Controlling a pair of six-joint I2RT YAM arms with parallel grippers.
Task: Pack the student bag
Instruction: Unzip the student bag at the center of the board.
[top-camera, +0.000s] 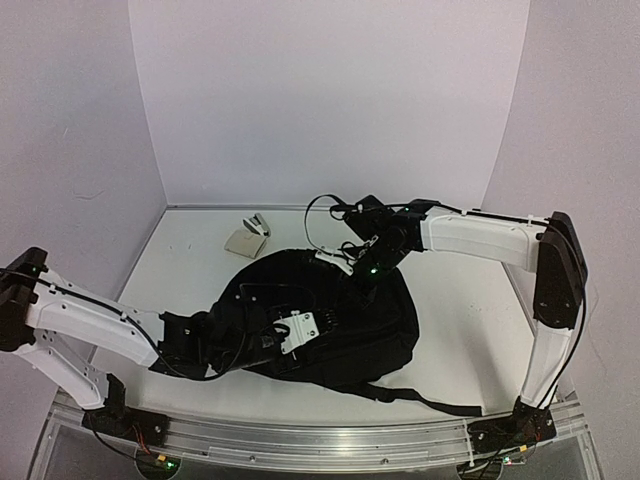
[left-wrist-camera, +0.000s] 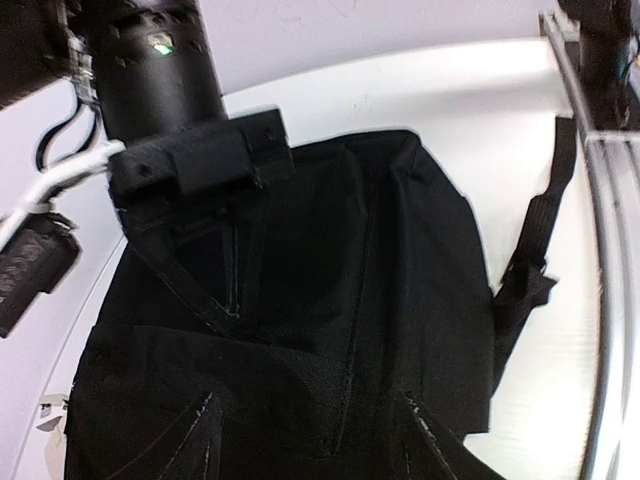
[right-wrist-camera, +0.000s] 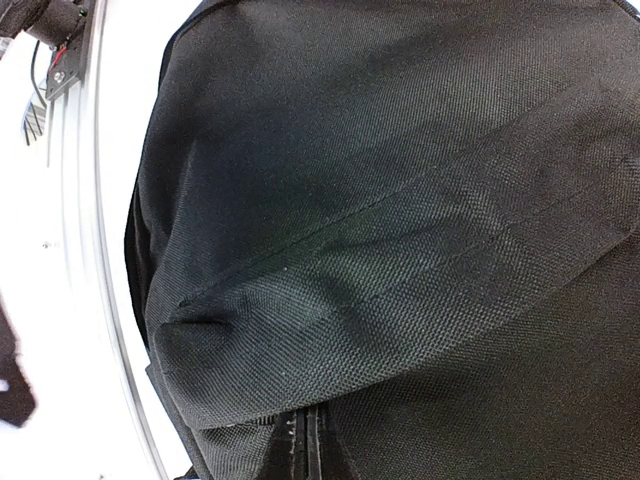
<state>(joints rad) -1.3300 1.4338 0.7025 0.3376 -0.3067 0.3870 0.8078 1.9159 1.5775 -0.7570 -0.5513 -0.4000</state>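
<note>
Near the middle of the white table, the left gripper is lying low against the student bag, a large black soft fabric backpack with a rounded shape. Its jaws are looking parted with dark cloth filling the gap, but it is black on black here, so I cannot tell whether it is actually gripping anything. Across at the bag's far rim, the right gripper is showing its jaws pressed fully together, tips nosing into the woven fabric; whether a fold is caught between them is not showing. The bag is sprawling across the middle of the table between the two arms, one black strap trailing toward the right arm's base. Behind it, a small off-white flat object is sitting near the table's far edge.
</note>
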